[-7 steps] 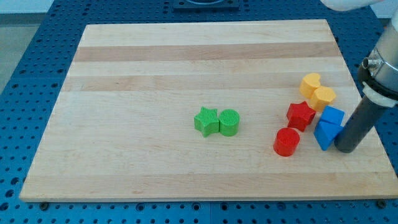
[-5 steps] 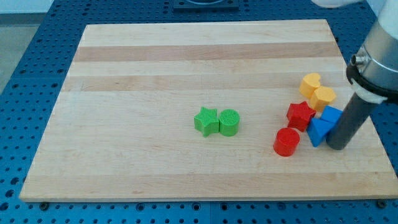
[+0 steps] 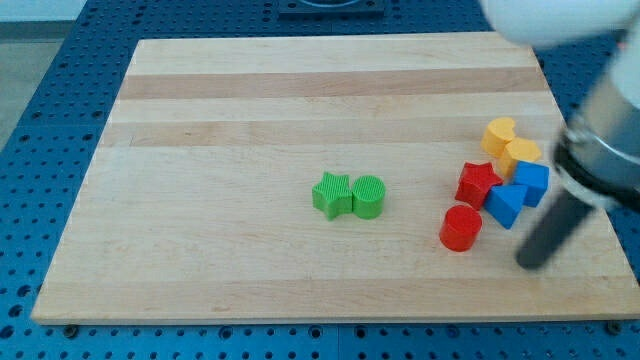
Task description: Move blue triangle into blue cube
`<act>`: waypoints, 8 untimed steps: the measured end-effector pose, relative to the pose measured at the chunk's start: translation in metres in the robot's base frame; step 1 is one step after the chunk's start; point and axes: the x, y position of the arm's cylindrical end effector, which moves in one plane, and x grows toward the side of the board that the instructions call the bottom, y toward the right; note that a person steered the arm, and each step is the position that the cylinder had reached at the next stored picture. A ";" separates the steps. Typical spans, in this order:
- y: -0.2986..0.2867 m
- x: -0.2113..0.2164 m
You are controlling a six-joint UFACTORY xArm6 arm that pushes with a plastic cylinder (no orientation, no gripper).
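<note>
The blue triangle [image 3: 505, 204] lies at the view's right on the wooden board [image 3: 250, 120], touching the blue cube [image 3: 532, 182] just up and to its right. My tip [image 3: 531, 263] is blurred with motion and sits below and to the right of the blue triangle, apart from it. The rod rises up and to the right toward the arm.
A red star [image 3: 479, 184] touches the blue triangle's left side. A red cylinder [image 3: 461, 228] lies below it. Two yellow blocks [image 3: 510, 145] sit above the blue cube. A green star [image 3: 331, 195] and green cylinder [image 3: 368, 197] sit together at the board's middle.
My tip pushed the blue triangle and cube left and up against the red star, then drew back down and left, away from the triangle.
</note>
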 end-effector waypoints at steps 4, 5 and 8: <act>-0.010 -0.054; 0.001 -0.055; 0.011 -0.070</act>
